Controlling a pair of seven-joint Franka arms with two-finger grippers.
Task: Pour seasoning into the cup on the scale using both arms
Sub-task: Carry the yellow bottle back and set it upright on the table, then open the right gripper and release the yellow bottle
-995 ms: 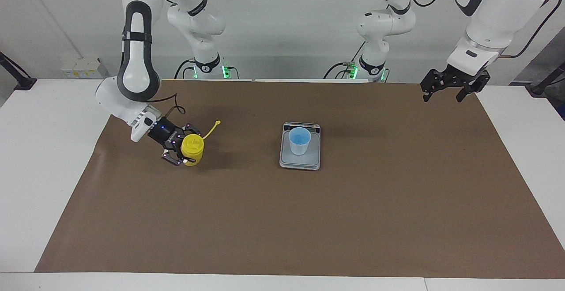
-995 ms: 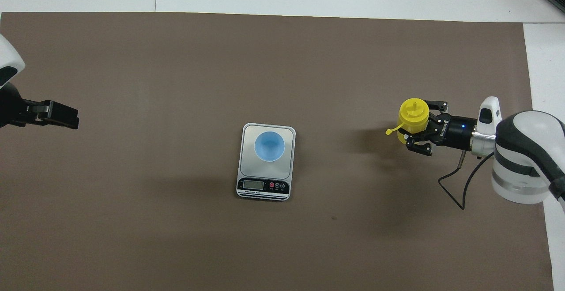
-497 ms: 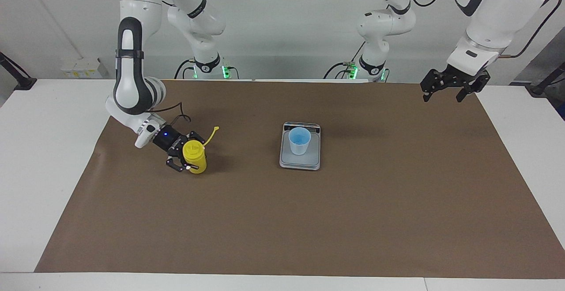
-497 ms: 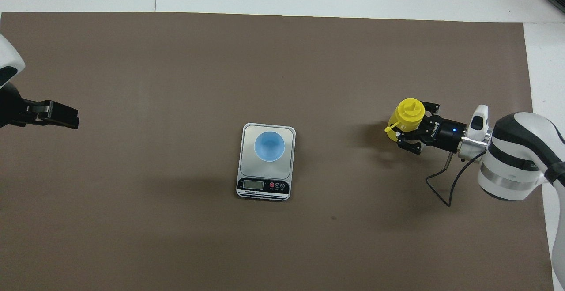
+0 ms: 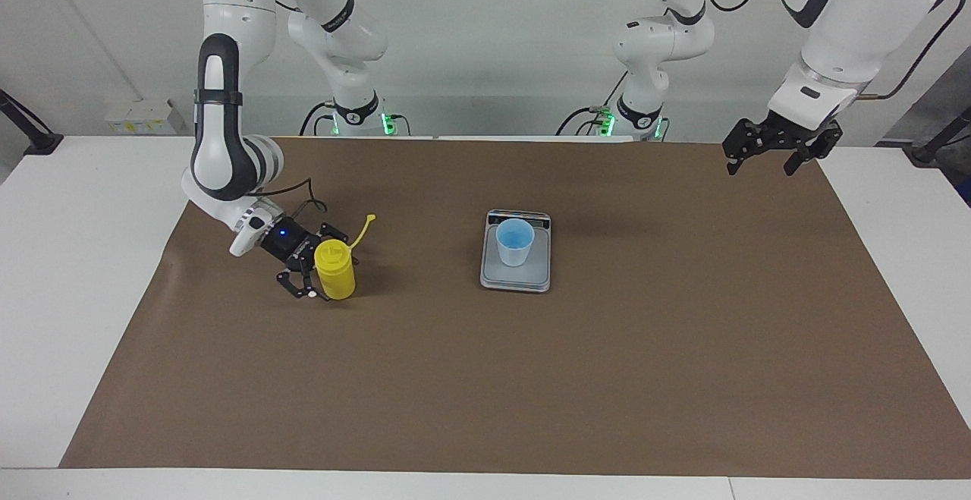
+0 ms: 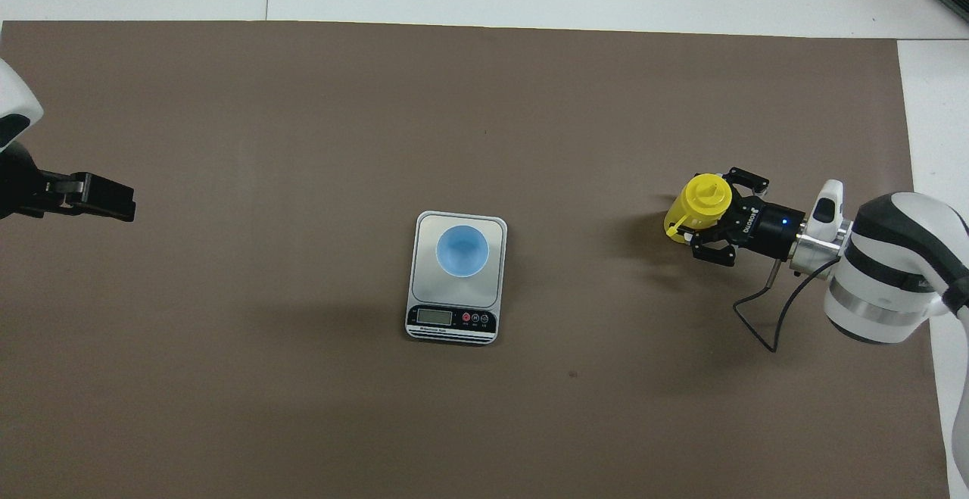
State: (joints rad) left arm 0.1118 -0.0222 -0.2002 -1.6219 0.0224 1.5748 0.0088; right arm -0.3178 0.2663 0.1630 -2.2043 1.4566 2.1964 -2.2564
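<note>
The seasoning bottle (image 5: 334, 272) is now standing upright on the brown mat (image 5: 485, 378) at the right arm's end of the counter, having been held low at about the same spot a second ago. The right gripper (image 5: 317, 273) is being held low around it, and its jaws are being spread: in the facing view the fingers are standing apart on either side of the bottle, apparently released rather than clamped. The tethered cap strap (image 5: 362, 228) is hanging open off the nozzle.

The cup (image 5: 515, 242) is sitting unmoved on the scale (image 5: 516, 278) at mid-counter, well apart from the bottle. No contents can be made out in it.

The left gripper (image 5: 766, 152) is being kept waiting, jaws open and empty, over the left arm's end of the mat.

Reading: the bottle is being set down, not carried to the cup. Either the pour is already done or a re-grip is being prepared; which one cannot be told.
</note>
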